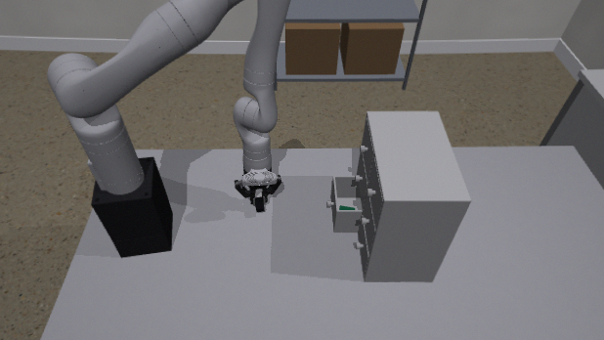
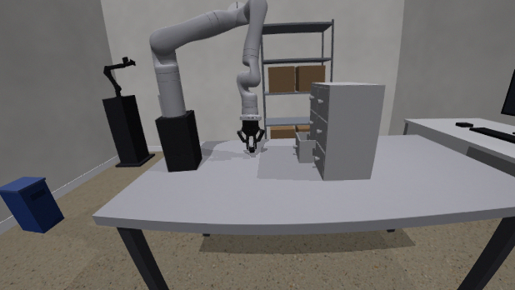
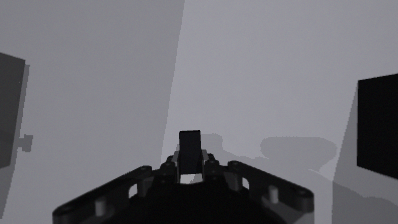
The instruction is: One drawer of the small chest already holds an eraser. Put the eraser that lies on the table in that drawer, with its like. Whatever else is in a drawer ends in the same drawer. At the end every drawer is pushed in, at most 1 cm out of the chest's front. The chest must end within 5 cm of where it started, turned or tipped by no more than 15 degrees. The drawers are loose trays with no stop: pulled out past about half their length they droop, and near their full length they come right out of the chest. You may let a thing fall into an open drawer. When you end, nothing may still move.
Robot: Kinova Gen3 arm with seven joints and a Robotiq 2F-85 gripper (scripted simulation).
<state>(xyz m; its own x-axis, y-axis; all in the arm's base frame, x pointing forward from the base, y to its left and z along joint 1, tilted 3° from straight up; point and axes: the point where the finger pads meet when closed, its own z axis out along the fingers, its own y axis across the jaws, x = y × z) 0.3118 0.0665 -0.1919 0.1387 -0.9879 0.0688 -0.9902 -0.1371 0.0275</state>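
Observation:
The eraser (image 1: 259,205) (image 2: 252,149) (image 3: 190,150), a small block with a black sleeve and a white end, is between my fingertips. My gripper (image 1: 259,196) (image 2: 251,143) (image 3: 190,158) points down and is shut on it, a little above the table (image 1: 205,303) (image 2: 292,200). The chest (image 1: 415,156) (image 2: 354,129) stands upright to the right. One drawer (image 1: 347,222) (image 2: 307,151) is pulled partly out of its front, and a green thing (image 1: 347,208) lies in it. The far part of that drawer's inside is hidden by the chest.
The other drawers look pushed in, with knobs (image 1: 364,221) (image 2: 319,131) sticking out of the front. The arm's black base (image 1: 142,215) (image 2: 179,143) stands on the left. A shelf with brown boxes (image 1: 313,49) (image 2: 282,79) is behind the table.

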